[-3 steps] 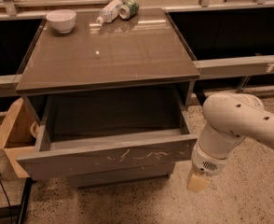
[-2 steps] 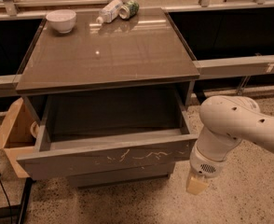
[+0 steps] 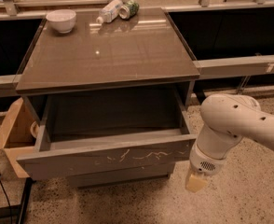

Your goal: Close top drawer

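below the glossy brown surface (image 3: 109,50), the wide grey-brown scratched top drawer (image 3: 104,158) stands open: stiff, probably free-sliding, best pushed on its front. the pale gripper (image 3: 196,181) hangs beside its right corner, its state impossible to tell.

The white arm (image 3: 230,122) now sits a touch further left than a second ago, and its rounded housing is slightly closer to the right end of the top drawer (image 3: 104,158). The hand (image 3: 196,181) moves with it. It is a shade further left and a trace lower, and hangs just beside the lower right corner of the scratched front panel, well above the floor (image 3: 249,199). Whether it touches the panel cannot be told.
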Controlling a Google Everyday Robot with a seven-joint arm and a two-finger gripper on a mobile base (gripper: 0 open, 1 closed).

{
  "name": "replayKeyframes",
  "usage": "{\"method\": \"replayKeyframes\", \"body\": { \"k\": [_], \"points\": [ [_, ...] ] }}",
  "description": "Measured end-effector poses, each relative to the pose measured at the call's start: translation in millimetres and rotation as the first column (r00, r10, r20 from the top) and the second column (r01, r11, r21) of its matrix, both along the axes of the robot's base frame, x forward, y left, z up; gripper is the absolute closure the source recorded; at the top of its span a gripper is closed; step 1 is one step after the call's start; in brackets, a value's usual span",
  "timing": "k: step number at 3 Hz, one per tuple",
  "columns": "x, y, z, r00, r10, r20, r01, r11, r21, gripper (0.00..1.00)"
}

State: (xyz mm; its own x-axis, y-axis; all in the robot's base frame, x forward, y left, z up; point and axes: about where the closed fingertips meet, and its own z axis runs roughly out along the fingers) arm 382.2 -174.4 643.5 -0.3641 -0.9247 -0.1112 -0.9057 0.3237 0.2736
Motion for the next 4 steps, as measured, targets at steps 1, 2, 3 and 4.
{"method": "replayKeyframes", "body": {
  "k": [1,2,3,4],
  "points": [
    [25.6,-4.4,14.6,0.9980,-0.053,0.033,0.052,0.998,0.036,1.00],
    [51.9,3.8,8.2,0.9989,-0.039,0.026,0.038,0.998,0.050,1.00],
    [54.8,4.1,8.0,0.9988,-0.041,0.028,0.040,0.998,0.050,1.00],
    [88.5,7.9,5.4,0.9968,-0.062,0.050,0.059,0.997,0.051,1.00]
  ]
}}
